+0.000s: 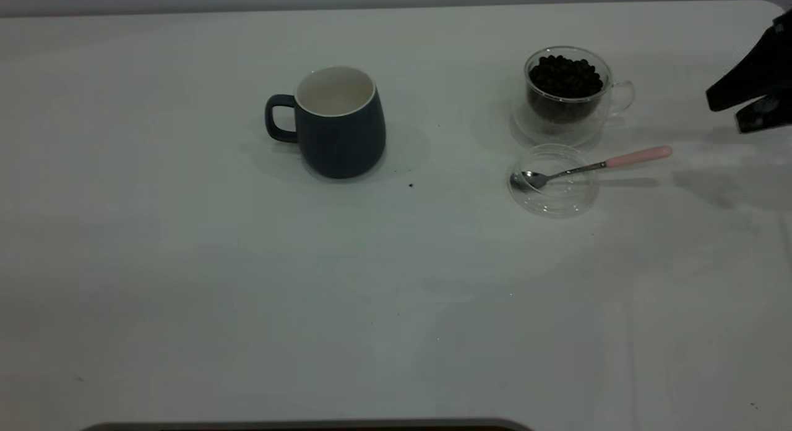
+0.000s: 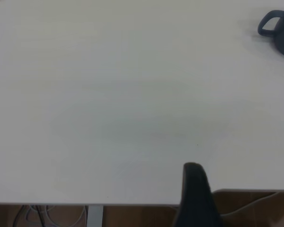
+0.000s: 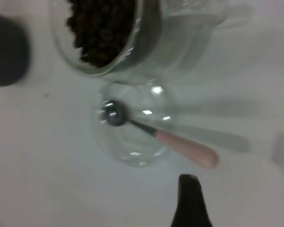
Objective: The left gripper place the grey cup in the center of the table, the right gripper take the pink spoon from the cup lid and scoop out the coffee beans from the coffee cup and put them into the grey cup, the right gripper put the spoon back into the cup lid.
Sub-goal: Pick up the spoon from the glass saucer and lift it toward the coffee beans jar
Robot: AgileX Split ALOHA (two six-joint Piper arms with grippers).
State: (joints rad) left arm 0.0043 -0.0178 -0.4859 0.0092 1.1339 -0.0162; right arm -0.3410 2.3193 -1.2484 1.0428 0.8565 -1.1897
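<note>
Pink spoon rests bowl-down in cup lid, handle overhanging for pickup; right gripper nearby, fingers spread wide; left gripper's fingers: cannot tell.

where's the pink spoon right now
In the exterior view the pink spoon sits right of centre, bowl in the cup lid, just in front of the coffee cup.
</note>
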